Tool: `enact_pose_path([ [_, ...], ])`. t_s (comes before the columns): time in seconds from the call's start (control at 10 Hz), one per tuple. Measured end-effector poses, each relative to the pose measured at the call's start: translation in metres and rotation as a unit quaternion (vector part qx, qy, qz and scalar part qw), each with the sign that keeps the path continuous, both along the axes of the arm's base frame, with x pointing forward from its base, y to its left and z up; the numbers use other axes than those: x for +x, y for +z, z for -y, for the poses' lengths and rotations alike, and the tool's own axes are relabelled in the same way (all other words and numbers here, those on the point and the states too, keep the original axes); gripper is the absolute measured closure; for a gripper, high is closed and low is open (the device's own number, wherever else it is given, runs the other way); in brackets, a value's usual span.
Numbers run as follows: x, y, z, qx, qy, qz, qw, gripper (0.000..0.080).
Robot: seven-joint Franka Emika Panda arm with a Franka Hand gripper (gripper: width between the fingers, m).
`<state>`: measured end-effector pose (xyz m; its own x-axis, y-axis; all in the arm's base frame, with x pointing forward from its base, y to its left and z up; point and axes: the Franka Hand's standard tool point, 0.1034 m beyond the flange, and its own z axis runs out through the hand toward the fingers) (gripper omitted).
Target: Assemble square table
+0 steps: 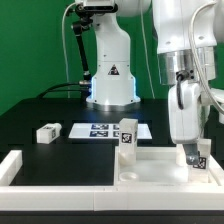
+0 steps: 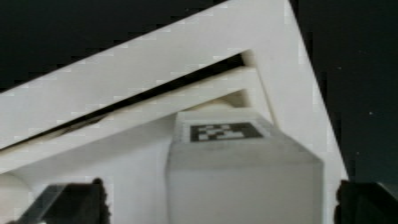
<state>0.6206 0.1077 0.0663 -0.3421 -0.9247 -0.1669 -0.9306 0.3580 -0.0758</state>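
Pincer (image 1: 198, 160) wide over a leg (image 1: 201, 157) on the tabletop (image 1: 150, 170)

You see the jaws spread, one on each side of the tagged leg, which stands upright at the tabletop's corner directly beneath the pincer. Another leg (image 1: 127, 136) stands beside it, and a third (image 1: 47, 132) lies well apart on the black surface (image 1: 40, 108).

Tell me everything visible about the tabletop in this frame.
The tabletop is a white, plastic-looking square slab with a raised rim, lying flat on the black table at the front. Two tagged legs stand upright on it: one at its back left corner, another at the exterior view's right, under the open gripper.
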Motion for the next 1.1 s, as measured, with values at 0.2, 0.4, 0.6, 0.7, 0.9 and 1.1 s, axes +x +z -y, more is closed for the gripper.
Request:
enact_pose_path([
  [0.2,0.003,0.021,0.015,0.0,0.031,0.019,0.999,0.0152],
  [0.4,0.012,0.052,0.039,-0.001,0.03,0.042,0.999,0.0151],
  [0.6,0.015,0.054,0.04,0.0,0.03,0.042,0.999,0.0151],
  [0.7,0.015,0.053,0.04,0.0,0.03,0.042,0.999,0.0151],
  [0.9,0.014,0.053,0.04,0.0,0.03,0.042,0.999,0.0151],
  [1.1,0.013,0.052,0.042,-0.002,0.037,0.042,0.998,0.0151],
])
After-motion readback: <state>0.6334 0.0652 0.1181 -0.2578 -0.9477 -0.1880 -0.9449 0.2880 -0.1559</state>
